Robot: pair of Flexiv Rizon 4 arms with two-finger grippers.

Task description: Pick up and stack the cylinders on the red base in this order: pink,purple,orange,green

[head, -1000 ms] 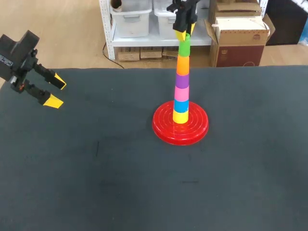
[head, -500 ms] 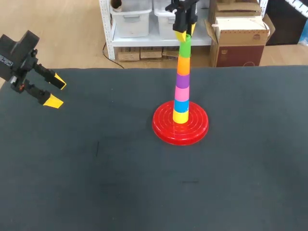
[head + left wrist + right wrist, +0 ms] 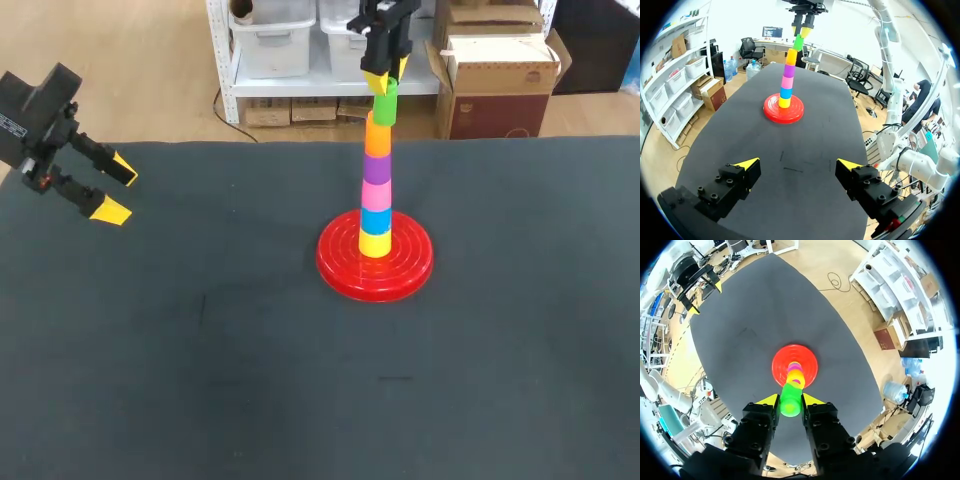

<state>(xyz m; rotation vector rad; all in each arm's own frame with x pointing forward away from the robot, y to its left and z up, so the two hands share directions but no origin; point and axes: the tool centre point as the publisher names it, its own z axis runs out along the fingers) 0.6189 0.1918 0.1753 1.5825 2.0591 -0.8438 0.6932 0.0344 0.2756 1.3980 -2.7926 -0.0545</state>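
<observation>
The left gripper (image 3: 115, 190) hangs spread and empty, well apart at about nine o'clock from the base (image 3: 340, 268). The stack (image 3: 375, 190) on the base is topped by orange (image 3: 377, 135). At twelve o'clock from orange, the right gripper (image 3: 385, 74) clamps the green cylinder (image 3: 385, 104), which leans off the stack's line. I cannot tell whether it is seated. Best to square it over orange, lower gently, then let go without nudging the tall stack.

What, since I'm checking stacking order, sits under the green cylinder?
The orange cylinder, topping purple, pink, blue and yellow cylinders on the round red base. Whether the green cylinder, held by the right gripper, touches it is hidden.
</observation>
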